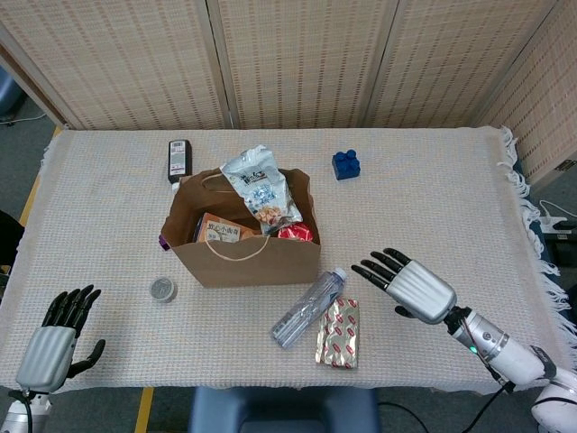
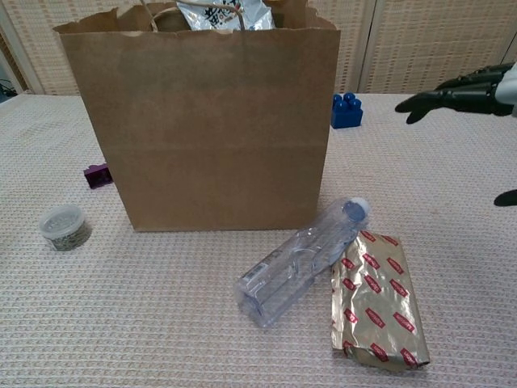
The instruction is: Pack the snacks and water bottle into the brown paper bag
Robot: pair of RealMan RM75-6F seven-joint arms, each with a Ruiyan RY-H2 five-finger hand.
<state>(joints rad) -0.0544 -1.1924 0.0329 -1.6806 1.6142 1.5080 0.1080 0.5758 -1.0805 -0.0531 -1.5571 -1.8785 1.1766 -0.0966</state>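
The brown paper bag (image 1: 248, 257) (image 2: 202, 129) stands open on the table, with a silver snack pouch (image 1: 260, 187) (image 2: 216, 12) sticking out of its top, an orange packet (image 1: 222, 231) and a red item (image 1: 296, 234) inside. A clear water bottle (image 1: 308, 308) (image 2: 300, 260) lies on its side in front of the bag. A gold and red snack pack (image 1: 338, 333) (image 2: 377, 300) lies flat beside the bottle. My right hand (image 1: 410, 285) (image 2: 464, 90) hovers open to the right of the bottle and snack pack, holding nothing. At the table's front left corner is my left hand (image 1: 59, 336), open and empty.
A small round tin (image 1: 162, 290) (image 2: 65, 226) sits left of the bag. A blue block (image 1: 345, 163) (image 2: 346, 111) and a black remote (image 1: 178, 160) lie at the back. A purple piece (image 2: 97, 175) peeks out behind the bag's left side.
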